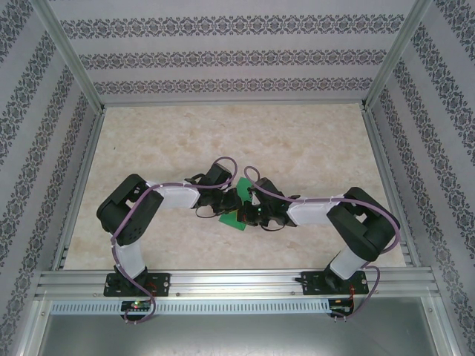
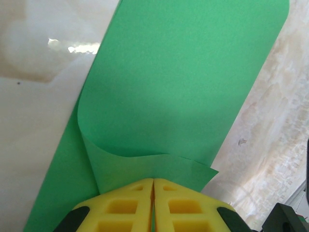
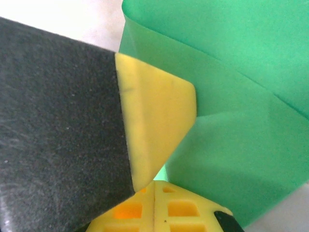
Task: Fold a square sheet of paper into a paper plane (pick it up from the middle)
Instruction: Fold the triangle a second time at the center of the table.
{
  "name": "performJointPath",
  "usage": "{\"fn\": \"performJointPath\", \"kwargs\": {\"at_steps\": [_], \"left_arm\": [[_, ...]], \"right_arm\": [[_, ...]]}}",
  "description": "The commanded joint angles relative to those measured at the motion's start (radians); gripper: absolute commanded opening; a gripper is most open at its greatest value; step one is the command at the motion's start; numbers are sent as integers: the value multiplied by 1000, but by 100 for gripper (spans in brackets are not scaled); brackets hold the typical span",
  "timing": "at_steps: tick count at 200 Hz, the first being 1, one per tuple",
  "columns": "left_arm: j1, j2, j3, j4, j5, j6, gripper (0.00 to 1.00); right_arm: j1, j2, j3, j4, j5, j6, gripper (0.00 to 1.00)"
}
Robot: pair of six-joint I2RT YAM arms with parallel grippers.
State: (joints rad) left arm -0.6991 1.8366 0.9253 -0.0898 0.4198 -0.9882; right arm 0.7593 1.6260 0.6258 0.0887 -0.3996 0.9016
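Patterned wallpaper lines the walls around a pale marbled table (image 1: 297, 141) with an aluminium frame along its edges. From the left, the left arm (image 1: 130, 215) bends in toward the middle of the table, where the left gripper (image 1: 223, 199) meets the square sheet of paper (image 1: 239, 213). In the left wrist view its yellow fingers (image 2: 130, 208) are pressed together on the near edge of the green sheet (image 2: 183, 82), which curls up and over away from them. Just right of it, the right gripper (image 1: 256, 211) reaches in from the right arm (image 1: 356, 222). In the right wrist view the right gripper (image 3: 154, 186) has its jaws pressed together, their tips touching the green paper (image 3: 241, 145); whether the sheet is caught between them I cannot tell. One left-gripper finger (image 3: 154, 125) sits just beside them.
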Motion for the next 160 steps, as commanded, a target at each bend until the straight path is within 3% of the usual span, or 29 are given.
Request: {"fn": "performJointPath", "kwargs": {"at_steps": [1, 62, 123, 160], "left_arm": [[0, 11, -34, -67, -43, 18, 10], [-1, 16, -40, -67, -41, 20, 10], [0, 8, -48, -70, -47, 19, 10], [-1, 9, -45, -72, -46, 20, 10]], "right_arm": [[5, 18, -31, 62, -29, 25, 3], [11, 92, -61, 100, -47, 52, 4], [14, -87, -16, -65, -5, 3, 4], [44, -47, 0, -46, -21, 14, 5]]}}
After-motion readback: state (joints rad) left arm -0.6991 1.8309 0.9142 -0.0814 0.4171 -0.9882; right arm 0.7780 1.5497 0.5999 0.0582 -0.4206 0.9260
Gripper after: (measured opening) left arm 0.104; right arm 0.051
